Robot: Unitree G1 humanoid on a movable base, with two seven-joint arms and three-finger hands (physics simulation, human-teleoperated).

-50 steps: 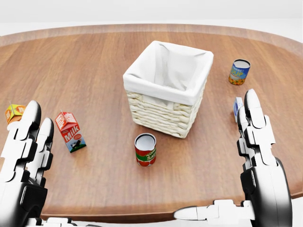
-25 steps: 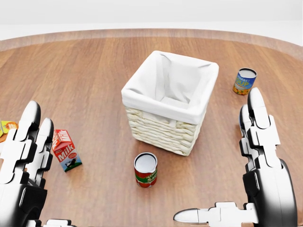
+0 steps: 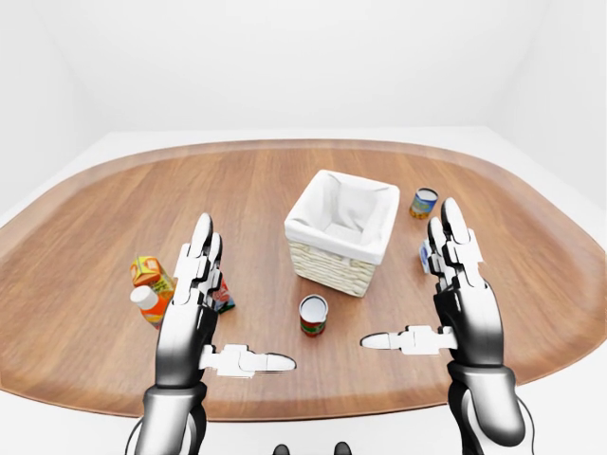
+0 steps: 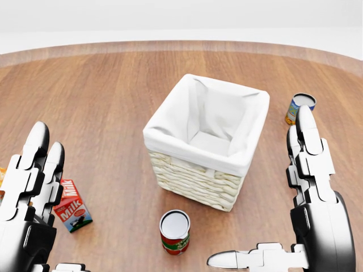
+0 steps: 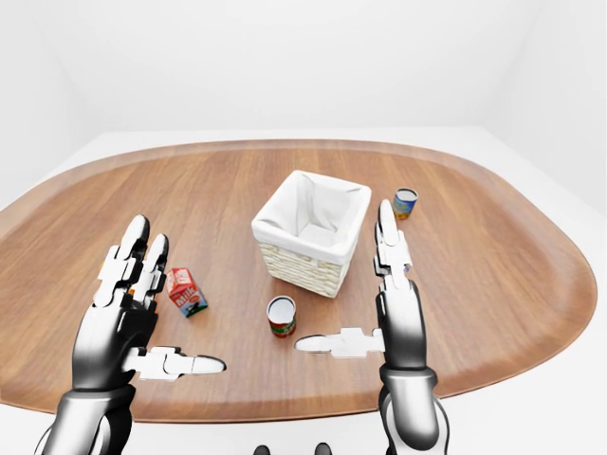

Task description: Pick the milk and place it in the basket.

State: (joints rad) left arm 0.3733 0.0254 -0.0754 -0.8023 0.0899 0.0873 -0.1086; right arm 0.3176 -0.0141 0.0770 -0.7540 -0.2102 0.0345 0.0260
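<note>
The milk carton (image 4: pixel 72 207), red and white with "Milk" on it, stands on the wooden table (image 4: pixel 102 102) at the lower left of the head view. It is just right of my left hand (image 4: pixel 35 187), whose fingers overlap its left edge in the picture. That hand is open, fingers straight, thumb out, holding nothing. The wicker basket (image 4: pixel 195 178) with a white cloth liner sits in the middle, and nothing shows inside it. My right hand (image 4: pixel 309 192) is open at the lower right, apart from the basket.
A red can (image 4: pixel 174 231) stands below the basket, between my hands. A blue and yellow can (image 4: pixel 299 107) is at the upper right. An orange carton (image 3: pixel 146 271) and a white-capped bottle (image 3: pixel 145 302) stand left of my left hand. A small blue item (image 3: pixel 423 254) peeks from behind my right hand.
The camera has moved toward the table: basket, cans and milk have all slid down the head view and look larger. Both hands keep their open pose and place in the picture.
</note>
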